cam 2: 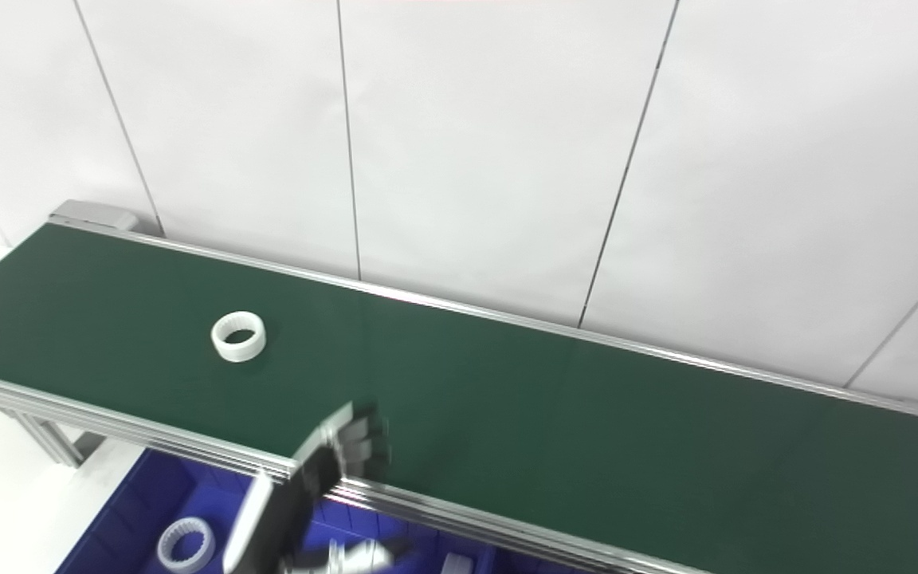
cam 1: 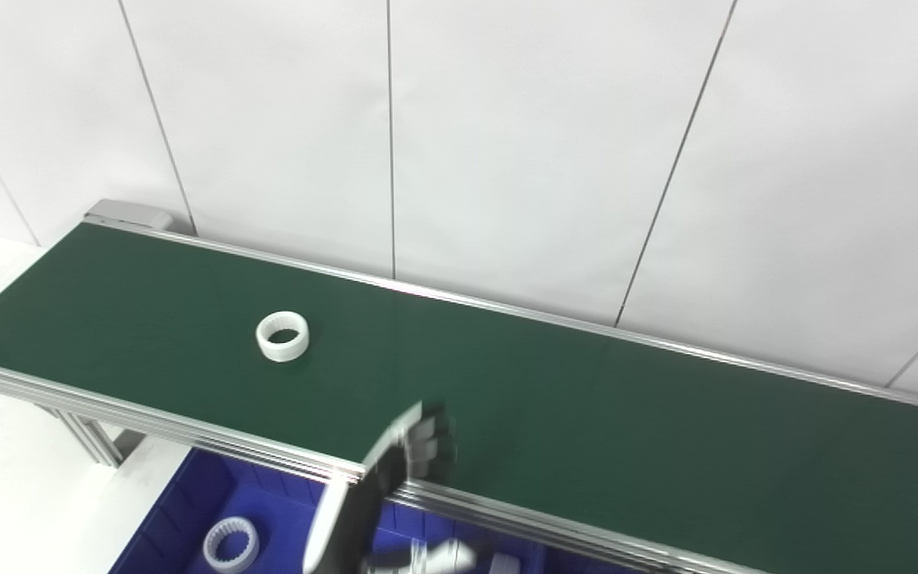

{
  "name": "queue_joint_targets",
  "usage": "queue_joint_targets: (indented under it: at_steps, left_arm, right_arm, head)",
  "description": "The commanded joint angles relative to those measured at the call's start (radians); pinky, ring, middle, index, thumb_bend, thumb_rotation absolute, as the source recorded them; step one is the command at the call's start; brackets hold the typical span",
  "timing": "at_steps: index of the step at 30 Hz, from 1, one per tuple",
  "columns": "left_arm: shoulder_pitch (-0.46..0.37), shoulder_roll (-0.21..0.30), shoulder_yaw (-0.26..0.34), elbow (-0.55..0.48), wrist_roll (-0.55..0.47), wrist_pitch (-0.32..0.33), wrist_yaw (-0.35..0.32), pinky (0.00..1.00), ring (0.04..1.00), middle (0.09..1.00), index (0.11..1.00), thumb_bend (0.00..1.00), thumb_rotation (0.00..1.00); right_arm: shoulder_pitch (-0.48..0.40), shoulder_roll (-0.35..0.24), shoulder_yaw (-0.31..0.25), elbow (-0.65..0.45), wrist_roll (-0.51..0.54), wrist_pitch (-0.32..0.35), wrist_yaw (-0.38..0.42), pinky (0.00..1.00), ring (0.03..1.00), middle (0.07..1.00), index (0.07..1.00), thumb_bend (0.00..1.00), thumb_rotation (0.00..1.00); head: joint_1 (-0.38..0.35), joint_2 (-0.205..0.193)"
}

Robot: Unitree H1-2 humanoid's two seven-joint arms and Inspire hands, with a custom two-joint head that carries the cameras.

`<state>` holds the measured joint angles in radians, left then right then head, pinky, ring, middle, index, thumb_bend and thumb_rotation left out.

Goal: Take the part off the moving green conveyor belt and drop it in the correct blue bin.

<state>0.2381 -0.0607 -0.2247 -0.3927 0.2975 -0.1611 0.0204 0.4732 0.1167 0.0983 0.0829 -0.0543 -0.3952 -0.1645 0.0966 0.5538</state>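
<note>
A long green conveyor belt (cam 1: 586,414) runs before a white panelled wall (cam 1: 507,119). 1 white ring (cam 1: 282,336) lies at its 9 o'clock end. The left robot hand (cam 1: 415,446), blurred, hovers at 6 o'clock; grip unclear. Below, a blue bin (cam 1: 188,502) holds another ring (cam 1: 230,544).

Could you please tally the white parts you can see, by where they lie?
On the green conveyor belt: 1, a white ring.
In the blue bin: 1 clear ring; other white pieces are half hidden.
Total clearly seen: 2.
</note>
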Motion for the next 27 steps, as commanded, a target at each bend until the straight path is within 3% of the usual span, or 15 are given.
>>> queue_joint_targets:
  at_steps: [1,3,6,10,13,18,27]
  left_arm:
    - [-0.083,0.071,0.035,-0.049,0.086,0.079,-0.052,0.57,0.687,0.812,0.84,0.95,0.31]
    - [-0.168,0.132,0.056,-0.072,0.169,0.142,-0.105,0.55,0.689,0.828,0.852,0.94,0.33]
    - [-0.306,0.22,0.069,-0.057,0.322,0.202,-0.157,0.54,0.697,0.869,0.852,0.9,0.23]
    - [-0.459,0.329,0.068,0.05,0.439,0.229,-0.21,0.55,0.703,0.878,0.854,0.91,0.19]
    - [-0.56,0.397,0.055,0.164,0.484,0.202,-0.224,0.55,0.665,0.817,0.816,0.94,0.16]
    - [-0.704,0.476,-0.014,0.392,0.589,0.135,-0.184,0.63,0.733,0.788,0.771,0.98,0.17]
    - [-0.882,0.524,-0.137,0.748,0.672,0.067,-0.133,0.65,0.77,0.797,0.751,1.0,0.21]
  right_arm:
    - [-0.009,0.015,0.005,-0.012,0.001,-0.015,0.013,1.0,1.0,1.0,1.0,0.68,1.0]
    - [-0.012,0.019,0.006,-0.013,-0.005,-0.015,0.011,1.0,1.0,1.0,1.0,0.67,1.0]
    - [-0.013,0.025,0.007,-0.014,-0.01,-0.014,0.01,1.0,1.0,1.0,1.0,0.66,1.0]
    - [-0.015,0.032,0.008,-0.014,0.003,-0.013,0.013,1.0,1.0,1.0,1.0,0.68,1.0]
    - [-0.016,0.037,0.011,-0.017,0.008,-0.012,0.016,1.0,1.0,1.0,1.0,0.69,1.0]
    - [-0.019,0.044,0.015,-0.014,0.006,-0.017,0.018,1.0,1.0,1.0,1.0,0.71,1.0]
    - [-0.014,0.053,0.025,-0.021,0.0,-0.013,0.02,1.0,0.999,1.0,1.0,0.75,1.0]
  head:
    - [0.0,0.0]
    - [-0.004,0.0]
    - [-0.012,0.0]
    - [-0.027,0.005]
    - [-0.03,0.006]
    - [-0.036,0.008]
    - [-0.056,0.017]
